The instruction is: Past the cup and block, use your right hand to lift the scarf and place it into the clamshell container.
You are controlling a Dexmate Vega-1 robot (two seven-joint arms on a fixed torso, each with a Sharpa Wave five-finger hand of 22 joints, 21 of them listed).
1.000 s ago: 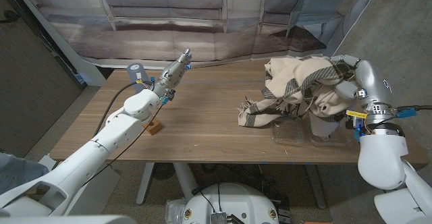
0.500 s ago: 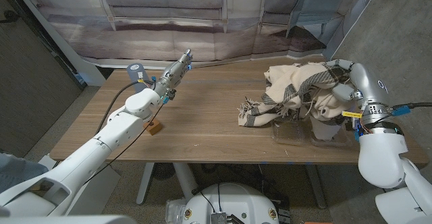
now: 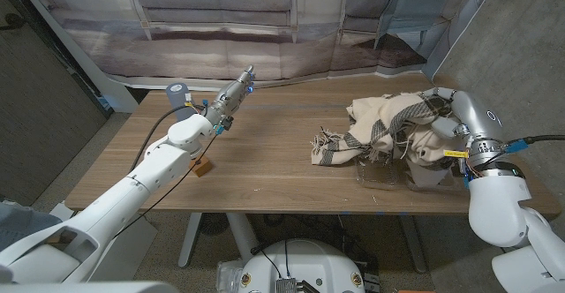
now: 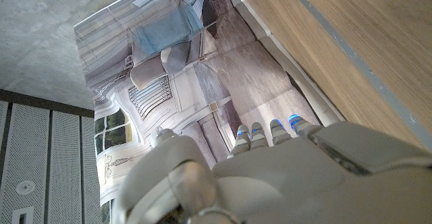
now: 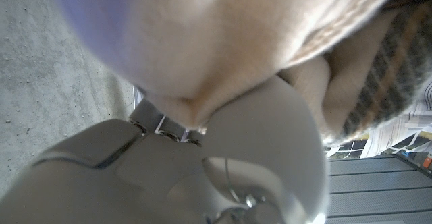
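A beige scarf [image 3: 388,121] with dark plaid bands lies heaped at the table's right side, its fringed end [image 3: 325,150] trailing onto the wood. It drapes over a clear clamshell container [image 3: 380,175] near the front edge. My right hand [image 3: 447,109] is at the scarf's far right part and grips the cloth, its fingers curled over it. In the right wrist view the scarf [image 5: 223,42] is held between that hand's thumb and fingers. A grey-blue cup [image 3: 179,93] stands at the far left and a small wooden block [image 3: 204,166] lies nearer. My left hand [image 3: 231,92] hovers beside the cup, fingers stretched out, holding nothing.
The wooden table [image 3: 265,152] has bare wood between the block and the scarf. A printed backdrop [image 3: 265,28] stands behind the table's far edge. The left wrist view looks past my left hand [image 4: 283,177] along the table edge to that backdrop.
My right hand has come down with the scarf, so the heap sits lower over the container. The left arm has barely moved.
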